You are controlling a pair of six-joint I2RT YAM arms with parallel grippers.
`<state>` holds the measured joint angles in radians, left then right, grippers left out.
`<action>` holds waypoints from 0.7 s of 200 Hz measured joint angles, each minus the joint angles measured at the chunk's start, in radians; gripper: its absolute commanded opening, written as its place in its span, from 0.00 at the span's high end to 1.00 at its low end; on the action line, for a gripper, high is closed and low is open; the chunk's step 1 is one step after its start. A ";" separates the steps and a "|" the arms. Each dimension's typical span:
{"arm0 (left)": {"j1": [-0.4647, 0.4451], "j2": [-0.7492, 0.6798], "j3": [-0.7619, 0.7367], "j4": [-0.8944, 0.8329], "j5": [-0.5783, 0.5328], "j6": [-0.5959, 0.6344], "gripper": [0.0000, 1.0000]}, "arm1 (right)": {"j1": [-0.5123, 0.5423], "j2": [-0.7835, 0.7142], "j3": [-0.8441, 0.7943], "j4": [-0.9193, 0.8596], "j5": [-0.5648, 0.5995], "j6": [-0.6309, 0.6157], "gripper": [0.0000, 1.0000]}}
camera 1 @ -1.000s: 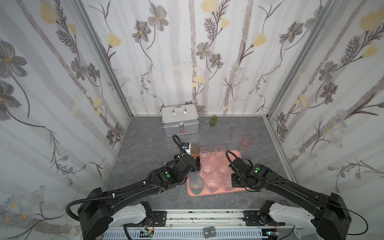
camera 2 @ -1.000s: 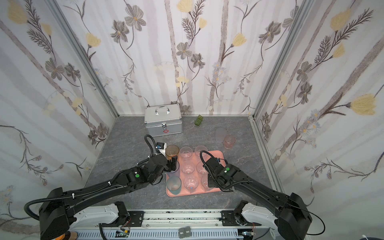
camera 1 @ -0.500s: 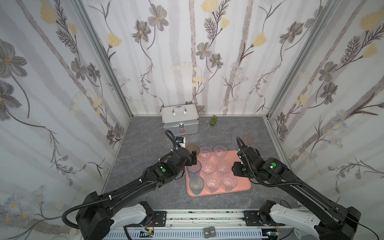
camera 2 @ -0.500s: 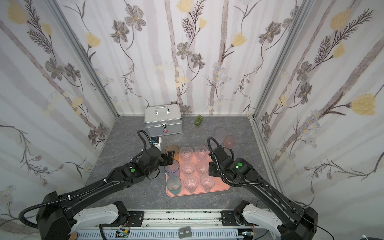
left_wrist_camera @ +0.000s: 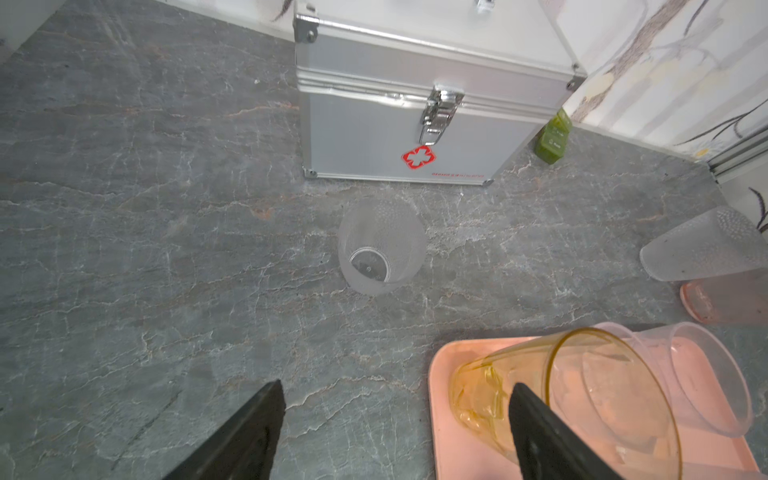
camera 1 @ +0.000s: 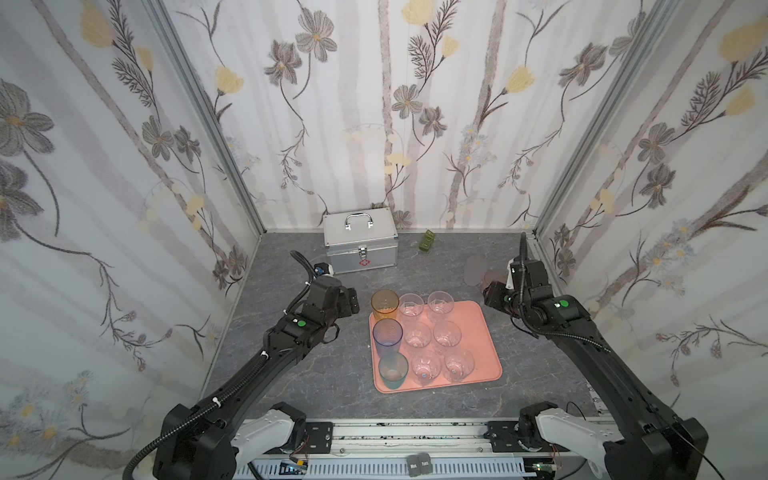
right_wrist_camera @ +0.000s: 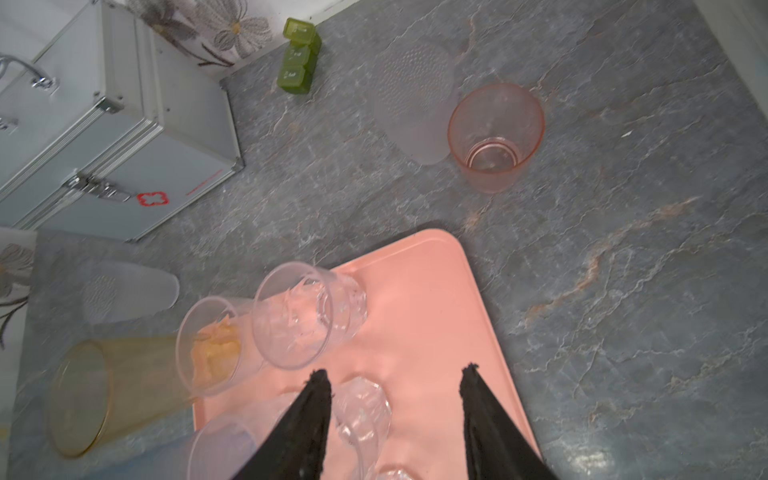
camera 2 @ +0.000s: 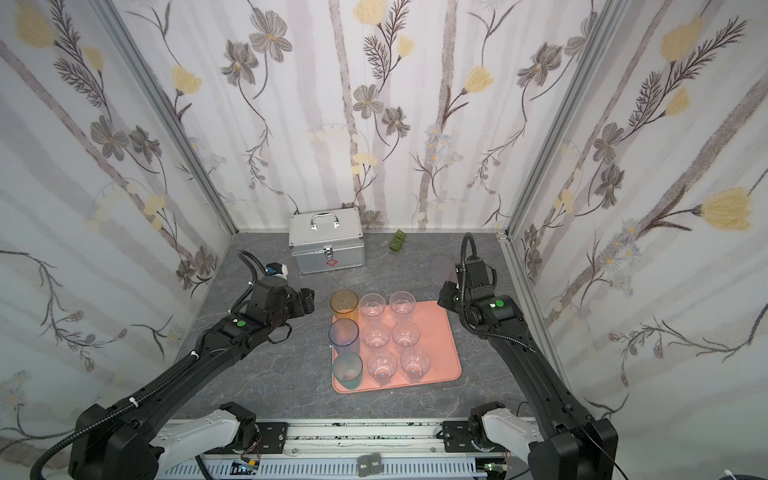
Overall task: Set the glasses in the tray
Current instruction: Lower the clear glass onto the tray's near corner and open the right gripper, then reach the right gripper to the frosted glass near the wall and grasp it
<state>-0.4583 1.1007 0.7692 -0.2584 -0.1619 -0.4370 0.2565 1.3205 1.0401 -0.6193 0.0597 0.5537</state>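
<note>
Salmon-pink tray (camera 1: 484, 332) sits mid-table and holds nine glasses. An amber glass (camera 1: 385, 304), a blue glass (camera 1: 387, 332) and a teal glass (camera 1: 393, 370) stand in a column on its left side. Six clear glasses (camera 1: 447, 333) fill two columns beside them. The strip along the tray's right side is bare.

Three glasses remain on the table:
- A pinkish glass (right_wrist_camera: 495, 137) stands upright beyond the tray's far right corner.
- A frosted glass (right_wrist_camera: 413, 104) is just beside it, possibly touching. Which way up it stands cannot be told.
- A second frosted glass (left_wrist_camera: 381, 245) stands alone in front of the silver case (left_wrist_camera: 407, 137).

Left gripper (left_wrist_camera: 395, 432): fingers spread wide, nothing between them but bare table, just beside the amber glass.

Right gripper (right_wrist_camera: 395, 415): fingers parted about halfway and empty, above the tray's far right corner and pointed toward the pinkish glass.

Judged step: between placements, with each arm lined up on a glass not yet fetched.

Next move, as judged:
- The right arm needs to reach forward and open wider to straddle the pinkish glass, gripping it without nudging its frosted neighbour.
- The left arm needs a straight advance to the lone frosted glass, staying clear of the case.
- Set-down belongs on the bare right strip, without bumping the clear glasses.
</note>
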 measured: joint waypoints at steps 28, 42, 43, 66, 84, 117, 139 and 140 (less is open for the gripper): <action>-0.040 -0.011 -0.007 -0.006 -0.016 -0.010 0.15 | -0.034 0.203 0.124 0.039 0.032 -0.053 0.49; -0.092 -0.009 0.005 -0.011 -0.044 -0.016 0.14 | -0.034 0.310 0.199 0.064 0.038 -0.071 0.50; -0.095 -0.008 0.006 -0.011 -0.046 -0.016 0.14 | -0.034 0.320 0.206 0.067 0.039 -0.072 0.50; -0.196 0.014 0.056 -0.010 -0.127 -0.015 0.14 | -0.031 0.474 0.318 0.077 0.057 -0.092 0.50; -0.251 0.050 0.098 -0.007 -0.176 -0.006 0.12 | -0.026 0.574 0.404 0.080 0.081 -0.106 0.50; -0.276 0.134 0.156 -0.005 -0.211 0.022 0.11 | -0.010 0.747 0.565 0.069 0.104 -0.133 0.53; -0.281 0.187 0.181 0.002 -0.210 0.037 0.11 | -0.008 0.853 0.667 0.044 0.105 -0.147 0.57; -0.282 0.188 0.182 0.002 -0.209 0.037 0.11 | -0.008 0.856 0.670 0.043 0.105 -0.148 0.58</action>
<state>-0.7399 1.2888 0.9508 -0.2565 -0.3714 -0.4000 0.2481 2.1761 1.7103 -0.5766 0.1642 0.4061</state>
